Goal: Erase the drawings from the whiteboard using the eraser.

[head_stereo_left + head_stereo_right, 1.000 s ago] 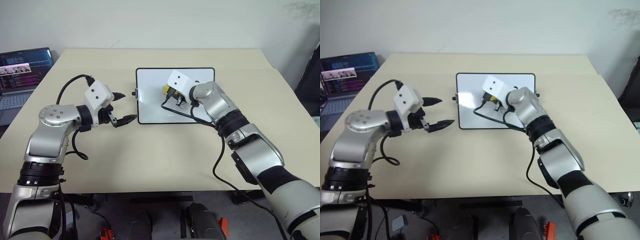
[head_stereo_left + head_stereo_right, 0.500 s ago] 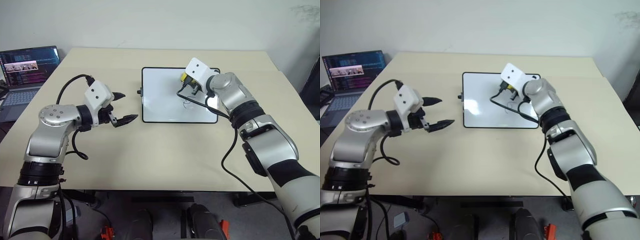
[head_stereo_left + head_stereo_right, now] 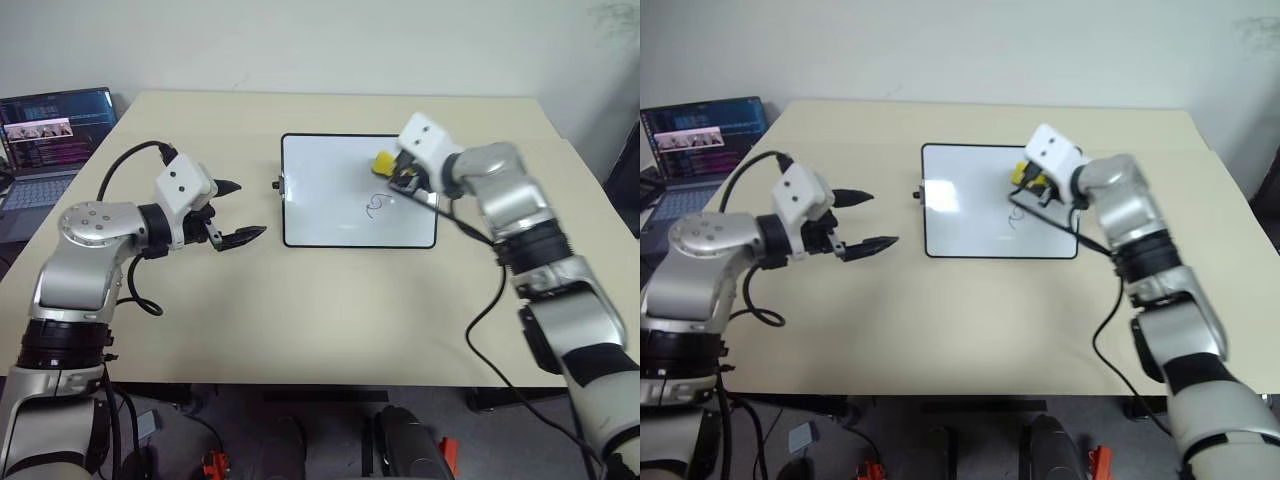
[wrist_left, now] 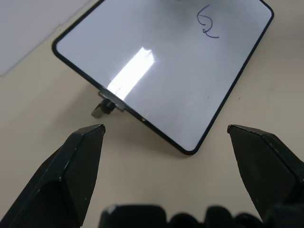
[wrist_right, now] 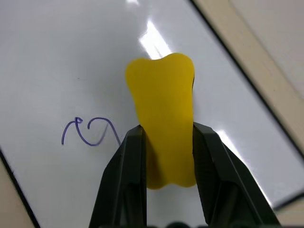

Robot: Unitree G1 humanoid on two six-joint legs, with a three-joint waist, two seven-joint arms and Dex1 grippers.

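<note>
The whiteboard (image 3: pixel 320 205) lies flat in the middle of the table, its black knob (image 4: pixel 101 108) on the short side facing my left arm. One drawing, a curly dark squiggle (image 3: pixel 377 205), sits right of the board's centre and appears in both wrist views (image 4: pixel 208 23) (image 5: pixel 90 131). My right gripper (image 3: pixel 400 176) is shut on the yellow eraser (image 3: pixel 384 162) (image 5: pixel 161 95) over the board's far right part, just beyond the squiggle. I cannot tell whether the eraser touches the surface. My left gripper (image 3: pixel 248 210) hangs open and empty over the table left of the board.
An open laptop (image 3: pixel 45 130) stands at the table's far left edge. Bare tabletop (image 3: pixel 330 310) stretches in front of the board. A cable from my right wrist (image 3: pixel 470 228) trails across the board's right corner.
My right gripper has carried the eraser from the board's middle to its far right part, leaving the squiggle in view. The left arm has drawn back a little to the left. The camera has shifted a little.
</note>
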